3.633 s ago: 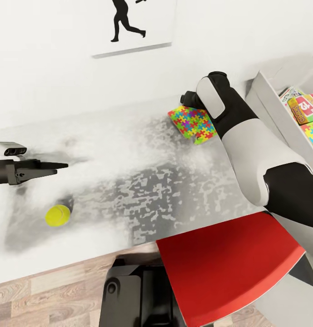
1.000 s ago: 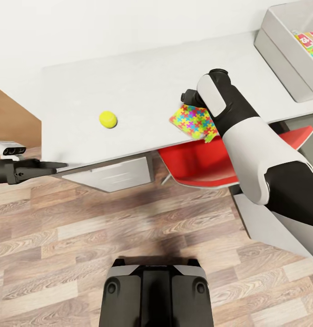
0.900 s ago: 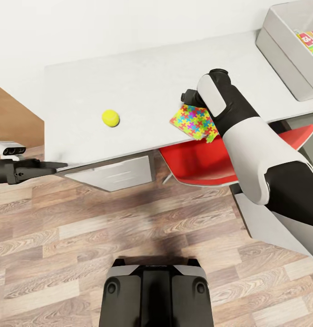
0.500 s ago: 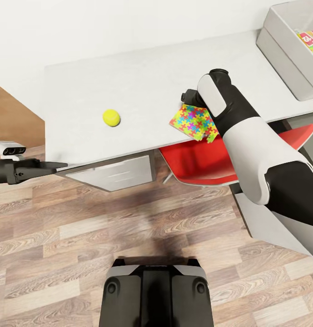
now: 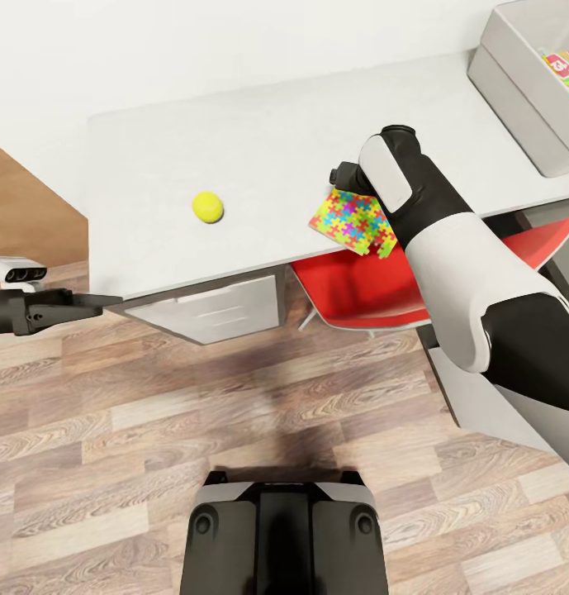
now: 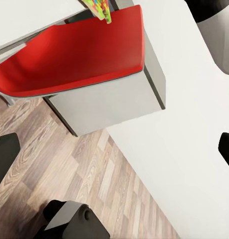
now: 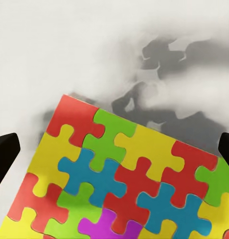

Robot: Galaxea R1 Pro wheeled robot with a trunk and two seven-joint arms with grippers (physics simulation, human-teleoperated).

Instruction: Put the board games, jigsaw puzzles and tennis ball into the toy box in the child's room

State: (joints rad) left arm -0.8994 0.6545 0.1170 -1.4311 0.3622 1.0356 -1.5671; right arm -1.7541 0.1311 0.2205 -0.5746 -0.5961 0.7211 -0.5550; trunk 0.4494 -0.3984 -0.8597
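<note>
Right gripper (image 5: pixel 340 176): hidden behind the wrist in the head view. Its own camera shows dark fingertips (image 7: pixel 5 149) far apart at the two edges with the jigsaw puzzle between them, so I judge it wide and holding the puzzle.
Jigsaw puzzle (image 5: pixel 354 221): held in the right gripper, above the table. It is roughly square with no real long axis, turned diamond-wise to the table's near edge, one corner overhanging that edge above the red chair (image 5: pixel 375 289).
Key relation: the puzzle is already in the right hand's grip, so the right arm is much the nearer. The puzzle does not need to be picked up.
Left gripper (image 5: pixel 102 302): beside the table's front corner, above the floor (image 5: pixel 234 430); its fingers are far apart and hold nothing.
Tennis ball (image 5: pixel 207 207): on the table, between the two hands, nearer the left.
Toy box (image 5: pixel 515 74): far to the right hand's outer side, with printed boxes already inside.
</note>
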